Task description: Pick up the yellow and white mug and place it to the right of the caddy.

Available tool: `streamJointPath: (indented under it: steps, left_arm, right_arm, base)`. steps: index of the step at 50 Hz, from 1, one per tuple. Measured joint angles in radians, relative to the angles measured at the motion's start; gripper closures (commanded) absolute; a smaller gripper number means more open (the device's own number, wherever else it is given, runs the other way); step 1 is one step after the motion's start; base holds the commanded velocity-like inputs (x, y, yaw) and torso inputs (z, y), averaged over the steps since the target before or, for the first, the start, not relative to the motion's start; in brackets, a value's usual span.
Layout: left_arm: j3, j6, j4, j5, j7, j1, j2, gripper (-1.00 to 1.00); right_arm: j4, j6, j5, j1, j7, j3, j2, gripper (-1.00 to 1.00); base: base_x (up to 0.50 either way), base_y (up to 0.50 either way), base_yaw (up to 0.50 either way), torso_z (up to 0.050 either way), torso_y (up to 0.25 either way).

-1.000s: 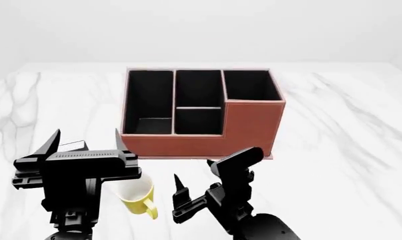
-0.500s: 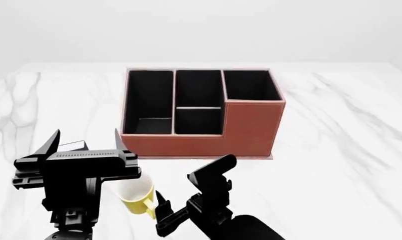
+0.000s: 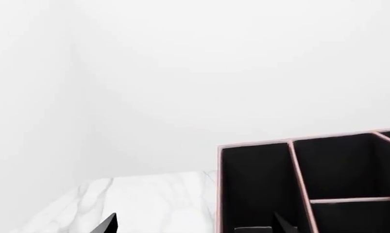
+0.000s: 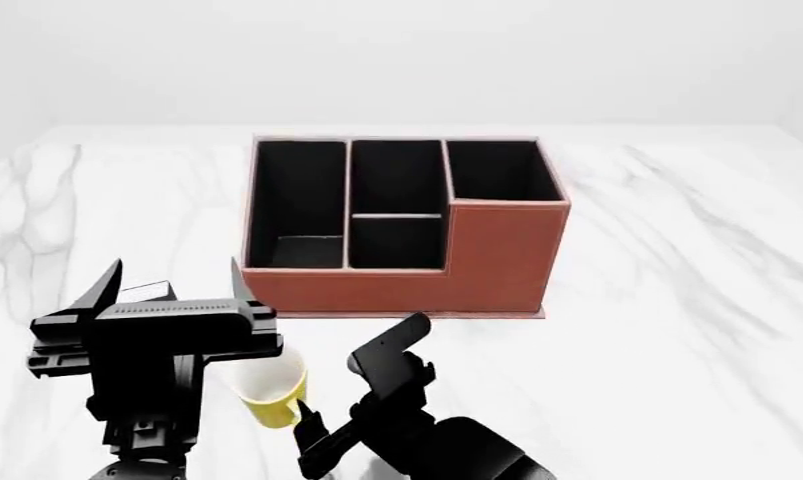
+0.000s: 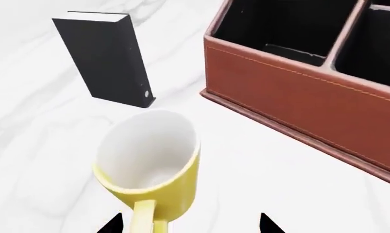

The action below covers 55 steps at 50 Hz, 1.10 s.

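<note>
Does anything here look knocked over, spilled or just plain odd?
Nothing stands out. The yellow and white mug stands upright and empty on the marble table, the caddy sits square with nothing spilled, and a small black box stands upright nearby.

- A white marble table [image 4: 668, 260] with grey veins carries everything.
- The caddy [image 4: 501, 262] stands on it toward the far side, reddish-brown outside, with black compartments (the right corner section is taller).
- The yellow and white mug [image 5: 152, 167] stands upright on the table in front of the caddy's near left corner, apart from it, its handle toward the robot.
- A small black upright box [image 5: 107, 65] stands just beside the mug, on its left.
</note>
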Motion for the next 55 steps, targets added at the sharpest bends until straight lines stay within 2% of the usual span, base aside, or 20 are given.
streamJointPath:
  steps: [24, 37, 38, 45, 55]
  left_arm:
    - [0.005, 0.011, -0.008, -0.023, -0.014, 0.004, -0.013, -1.00]
    - [0.008, 0.019, -0.011, -0.035, -0.020, 0.006, -0.019, -1.00]
    - [0.008, 0.019, -0.012, -0.036, -0.021, 0.006, -0.020, -1.00]
    - [0.008, 0.022, -0.013, -0.043, -0.024, 0.007, -0.023, -1.00]
    - [0.011, 0.023, -0.012, -0.050, -0.030, 0.007, -0.028, -1.00]
  right_arm:
    - [0.282, -0.133, 0.072, 0.132, 0.010, -0.182, -0.013, -1.00]
    - [0.502, -0.282, 0.277, 0.260, 0.049, -0.424, -0.019, -1.00]
    - [0.518, -0.296, 0.300, 0.270, 0.052, -0.449, -0.019, 1.00]
    - [0.587, -0.376, 0.488, 0.325, 0.056, -0.605, -0.025, 1.00]
    - [0.599, -0.425, 0.597, 0.364, 0.094, -0.707, -0.007, 1.00]
  base:
    - [0.00, 0.00, 0.00, 0.000, 0.000]
    - [0.00, 0.00, 0.00, 0.000, 0.000]
    - [0.00, 0.00, 0.00, 0.000, 0.000]
    - [0.00, 0.00, 0.00, 0.000, 0.000]
    - [0.00, 0.00, 0.00, 0.000, 0.000]
